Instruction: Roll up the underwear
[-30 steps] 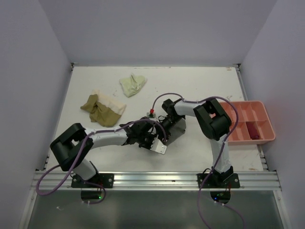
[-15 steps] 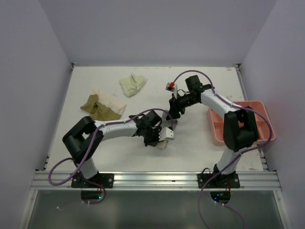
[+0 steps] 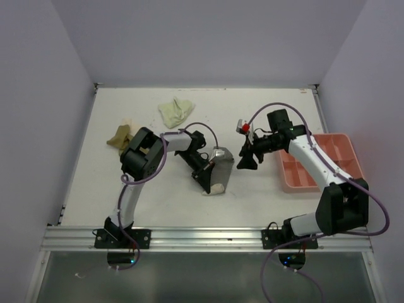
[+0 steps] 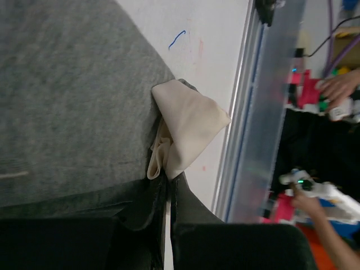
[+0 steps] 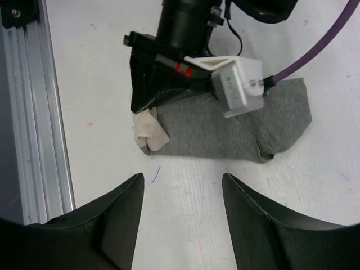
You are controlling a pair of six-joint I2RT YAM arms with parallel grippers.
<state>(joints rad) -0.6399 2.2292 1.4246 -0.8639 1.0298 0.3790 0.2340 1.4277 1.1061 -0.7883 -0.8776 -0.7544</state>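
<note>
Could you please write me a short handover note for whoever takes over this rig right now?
Left tool: shut, pinching the near corner of the grey underwear, where a cream flap pokes out.
Right tool: open and empty, hovering over the table to the right of the grey piece.
Elsewhere: pale yellow-green underwear lies crumpled at the far side. Olive-tan underwear is at far left, partly hidden. Pink tray is at the right edge. The dark red piece is not visible.
Done: no finished roll to be seen.
Left: roll the grey piece, then the others.
</note>
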